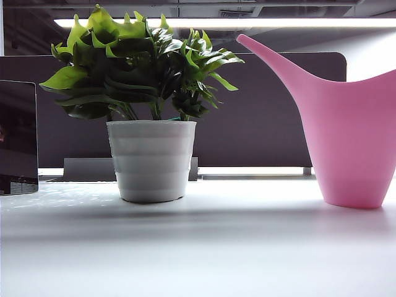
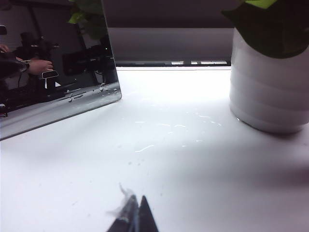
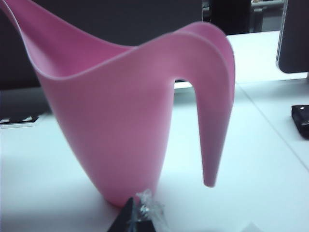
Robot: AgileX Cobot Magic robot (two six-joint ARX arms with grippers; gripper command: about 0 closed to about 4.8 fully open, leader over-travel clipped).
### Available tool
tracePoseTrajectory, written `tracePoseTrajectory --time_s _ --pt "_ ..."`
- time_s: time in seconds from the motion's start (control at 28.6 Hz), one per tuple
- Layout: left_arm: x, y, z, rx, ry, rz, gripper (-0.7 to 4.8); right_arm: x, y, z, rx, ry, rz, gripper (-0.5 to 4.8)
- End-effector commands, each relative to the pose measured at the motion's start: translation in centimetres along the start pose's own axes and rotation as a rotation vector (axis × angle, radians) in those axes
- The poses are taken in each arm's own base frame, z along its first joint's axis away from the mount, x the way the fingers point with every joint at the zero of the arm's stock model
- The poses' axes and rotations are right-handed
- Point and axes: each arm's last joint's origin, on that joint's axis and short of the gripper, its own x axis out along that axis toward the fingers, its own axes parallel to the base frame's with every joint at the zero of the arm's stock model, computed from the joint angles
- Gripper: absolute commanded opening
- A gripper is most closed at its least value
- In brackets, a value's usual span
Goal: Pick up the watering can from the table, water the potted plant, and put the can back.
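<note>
The pink watering can [image 1: 352, 130] stands upright on the white table [image 1: 198, 247] at the right, its long spout reaching up toward the potted plant [image 1: 151, 111], which sits left of centre in a white ribbed pot. In the right wrist view the can [image 3: 130, 125] fills the frame, its handle hanging free. My right gripper [image 3: 137, 215] is shut and empty, low over the table just short of the can's base. My left gripper [image 2: 136, 212] is also shut and empty, low over the table, apart from the white pot [image 2: 270, 92]. Neither gripper shows in the exterior view.
A dark glossy panel [image 2: 53, 63] stands tilted on the table beside the plant; it also shows as a panel [image 1: 17, 136] at the left edge. A dark divider [image 1: 260, 124] runs behind. A small black object [image 3: 301, 118] lies beyond the can.
</note>
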Motion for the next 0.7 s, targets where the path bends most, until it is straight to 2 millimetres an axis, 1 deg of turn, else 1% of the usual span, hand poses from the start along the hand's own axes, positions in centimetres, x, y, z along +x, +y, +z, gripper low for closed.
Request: tracePoseTrajectory --time_s 0.03,0.7 --pt "0.0 -0.01 0.1 0.005 -0.008 -0.003 -0.05 0.03 0.0 -0.21 -0.002 0.005 -0.002 -0.01" --pt "0.0 -0.01 0.1 0.005 -0.009 -0.003 -0.05 0.02 -0.09 -0.49 -0.004 0.032 -0.021 -0.01"
